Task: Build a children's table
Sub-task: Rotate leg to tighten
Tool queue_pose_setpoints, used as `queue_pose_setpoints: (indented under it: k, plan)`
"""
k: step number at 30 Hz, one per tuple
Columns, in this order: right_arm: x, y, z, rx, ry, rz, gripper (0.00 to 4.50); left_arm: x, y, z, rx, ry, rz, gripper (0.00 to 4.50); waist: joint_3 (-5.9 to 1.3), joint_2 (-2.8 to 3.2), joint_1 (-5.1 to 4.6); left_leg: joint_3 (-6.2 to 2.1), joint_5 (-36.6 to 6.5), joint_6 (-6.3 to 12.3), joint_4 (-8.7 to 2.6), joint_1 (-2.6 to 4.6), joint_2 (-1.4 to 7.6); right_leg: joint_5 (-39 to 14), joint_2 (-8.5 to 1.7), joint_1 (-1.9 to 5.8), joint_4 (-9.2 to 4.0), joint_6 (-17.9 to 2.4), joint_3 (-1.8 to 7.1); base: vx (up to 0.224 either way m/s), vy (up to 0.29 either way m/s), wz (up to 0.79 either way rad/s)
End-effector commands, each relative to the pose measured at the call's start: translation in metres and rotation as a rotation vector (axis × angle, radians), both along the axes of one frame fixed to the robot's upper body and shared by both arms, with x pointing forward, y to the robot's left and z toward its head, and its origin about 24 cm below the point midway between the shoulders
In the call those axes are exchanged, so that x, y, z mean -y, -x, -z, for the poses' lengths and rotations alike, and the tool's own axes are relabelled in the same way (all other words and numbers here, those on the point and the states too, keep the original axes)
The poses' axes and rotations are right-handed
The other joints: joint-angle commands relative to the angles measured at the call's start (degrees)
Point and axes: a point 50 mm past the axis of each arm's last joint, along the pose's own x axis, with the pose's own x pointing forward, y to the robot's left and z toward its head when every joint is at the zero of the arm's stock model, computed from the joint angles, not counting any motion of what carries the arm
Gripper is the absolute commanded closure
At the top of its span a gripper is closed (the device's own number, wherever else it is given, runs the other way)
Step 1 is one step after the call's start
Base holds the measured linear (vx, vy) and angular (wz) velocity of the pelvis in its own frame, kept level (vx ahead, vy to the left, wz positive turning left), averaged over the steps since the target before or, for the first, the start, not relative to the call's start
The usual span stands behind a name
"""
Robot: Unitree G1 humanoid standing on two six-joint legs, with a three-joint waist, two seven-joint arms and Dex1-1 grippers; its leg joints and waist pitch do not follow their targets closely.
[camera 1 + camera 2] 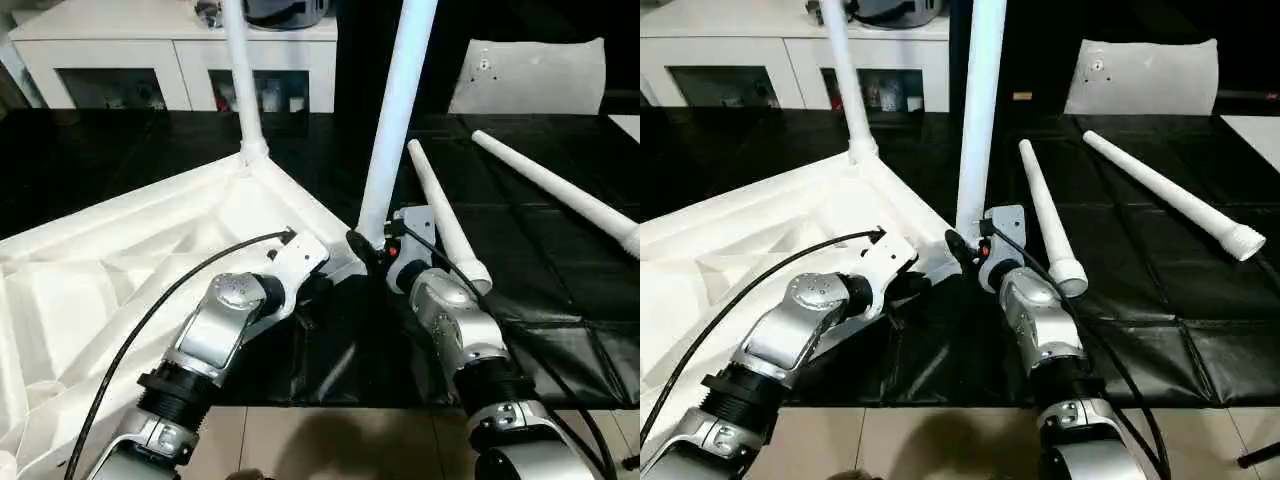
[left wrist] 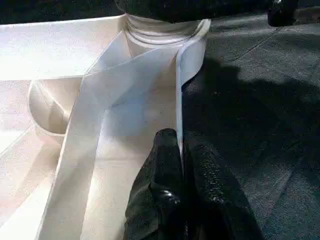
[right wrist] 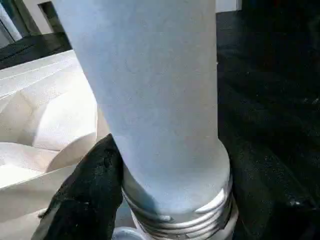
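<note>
Leg [image 1: 395,120] in R hand [image 1: 372,250]

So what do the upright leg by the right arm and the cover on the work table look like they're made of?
Upright leg: looks like white plastic, matte, with moulded screw threads at its base. Work table cover: seemingly black vinyl or similar sheet, creased into squares and slightly shiny; the exact material is unclear.

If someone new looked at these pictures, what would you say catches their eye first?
Probably the white leg standing upright at the near corner of the upturned table top, with the right gripper at its threaded base. A second leg stands in the far corner. Two more legs lie loose on the black work table to the right.
</note>
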Motion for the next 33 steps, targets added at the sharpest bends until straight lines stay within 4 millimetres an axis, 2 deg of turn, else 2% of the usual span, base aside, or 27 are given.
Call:
queue_pose_setpoints:
  k: [1, 2, 4, 5, 6, 8, 10, 15, 16, 17, 20, 27, 29, 33]
  plan:
    - [-0.024, 0.015, 0.021, -0.090, -0.018, -0.086, 0.97, 0.016, -0.001, -0.020, 0.108, 0.014, 0.088, 4.50, -3.17, -0.20, 0.33, -1.35, -9.9, 2.59, -3.82, -0.23, 3.20, -14.7, -5.77, 2.62, -4.36, -8.6, 3.55, 0.000, 0.000, 0.00]
    - [-0.019, 0.015, 0.020, -0.068, -0.026, -0.076, 0.81, 0.007, -0.001, -0.017, 0.104, -0.016, 0.073, 4.50, -3.17, -0.12, 0.32, -1.30, -9.7, 2.68, -3.77, -0.27, 3.17, -14.3, -5.76, 2.60, -4.39, -8.5, 3.55, 0.000, 0.000, 0.00]
    - [-0.018, 0.015, 0.019, -0.059, -0.029, -0.074, 0.61, 0.005, -0.002, -0.016, 0.103, -0.023, 0.065, 4.50, -3.30, -0.10, 0.32, -1.35, -9.0, 2.72, -3.75, -0.28, 3.21, -13.1, -5.70, 2.71, -4.18, -8.8, 3.50, 0.000, 0.000, 0.00]
    - [-0.015, 0.016, 0.017, -0.041, -0.038, -0.072, 0.57, -0.001, -0.003, -0.016, 0.099, -0.030, 0.058, 4.50, -3.36, 0.20, 0.36, -1.35, -8.8, 2.77, -3.67, -0.33, 3.24, -12.5, -5.74, 2.67, -4.12, -8.9, 3.51, 0.000, 0.000, 0.00]
    - [-0.011, 0.017, 0.015, -0.026, -0.044, -0.073, 0.49, -0.006, -0.004, -0.015, 0.099, -0.042, 0.053, 4.50, -3.41, -0.01, 0.31, -1.30, -8.5, 3.02, -3.65, -0.31, 3.26, -11.3, -5.53, 2.63, -4.05, -8.9, 3.53, 0.000, 0.000, 0.00]
    - [0.003, 0.020, 0.009, 0.032, -0.043, -0.081, 0.35, -0.021, -0.005, -0.014, 0.096, -0.065, 0.062, 4.50, -3.64, 0.01, 0.54, -1.36, -6.7, 3.73, -3.40, -0.60, 3.22, -8.1, -5.49, 2.81, -3.64, -9.1, 3.47, 0.000, 0.000, 0.00]
    - [0.007, 0.022, 0.007, 0.047, -0.043, -0.097, 0.06, -0.024, -0.006, -0.014, 0.096, -0.069, 0.072, 4.50, -3.70, 0.19, 0.44, -1.35, -6.1, 4.18, -3.28, -0.79, 3.24, -6.4, -5.51, 2.75, -3.37, -9.7, 3.44, 0.000, 0.000, 0.00]
    - [0.035, 0.032, -0.008, 0.146, 0.013, -0.237, 0.02, -0.040, -0.003, -0.013, 0.087, -0.090, 0.208, 4.50, -3.51, 0.06, 0.71, -1.29, -7.8, 4.52, -3.28, -0.65, 3.25, -8.8, -5.36, 2.69, -3.76, -8.8, 3.33, 0.000, 0.000, 0.00]
    - [0.035, 0.032, -0.008, 0.146, 0.013, -0.237, 0.02, -0.040, -0.003, -0.013, 0.087, -0.090, 0.208, 4.50, -3.38, 0.12, 0.71, -1.24, -8.4, 4.27, -3.40, -0.50, 3.40, -9.4, -5.36, 2.45, -3.73, -8.8, 3.41, 0.000, 0.000, 0.00]
    - [0.041, 0.034, -0.012, 0.161, 0.043, -0.289, 0.02, -0.042, 0.000, -0.012, 0.075, -0.097, 0.265, 4.50, -3.29, -0.07, 0.77, -1.21, -9.1, 4.08, -3.40, -0.51, 3.32, -10.9, -5.44, 2.50, -3.98, -8.7, 3.37, 0.000, 0.000, 0.00]
    - [0.054, 0.040, -0.016, 0.173, 0.123, -0.440, 0.02, -0.051, 0.008, -0.007, 0.047, -0.158, 0.449, 4.50, -3.38, -0.02, 1.27, -1.23, -9.0, 4.28, -3.32, -0.54, 3.32, -12.7, -5.53, 2.57, -4.04, -7.6, 3.45, 0.000, 0.000, 0.00]
    - [0.051, 0.048, -0.018, 0.131, 0.206, -0.733, 0.02, -0.054, 0.015, -0.007, -0.016, -0.147, 0.618, 4.50, -3.45, 0.19, 2.20, -1.14, -8.9, 4.11, -3.19, -0.32, 3.62, -11.9, -5.43, 2.33, -3.78, -9.1, 3.26, 0.000, 0.000, 0.00]
    - [0.049, 0.051, -0.020, 0.118, 0.215, -0.820, 0.02, -0.056, 0.016, -0.006, -0.030, -0.155, 0.664, 4.50, -3.48, -0.03, 2.37, -1.08, -9.1, 4.22, -3.12, -0.32, 3.73, -11.1, -5.46, 2.38, -3.62, -9.5, 3.29, 0.000, 0.000, 0.00]
    - [0.047, 0.054, -0.021, 0.090, 0.251, -0.982, 0.02, -0.059, 0.017, -0.006, -0.054, -0.193, 0.770, 4.50, -3.37, -0.04, 3.16, -1.05, -10.2, 4.14, -3.09, -0.17, 3.69, -14.3, -5.65, 2.25, -3.89, -8.8, 3.33, 0.000, 0.000, 0.00]
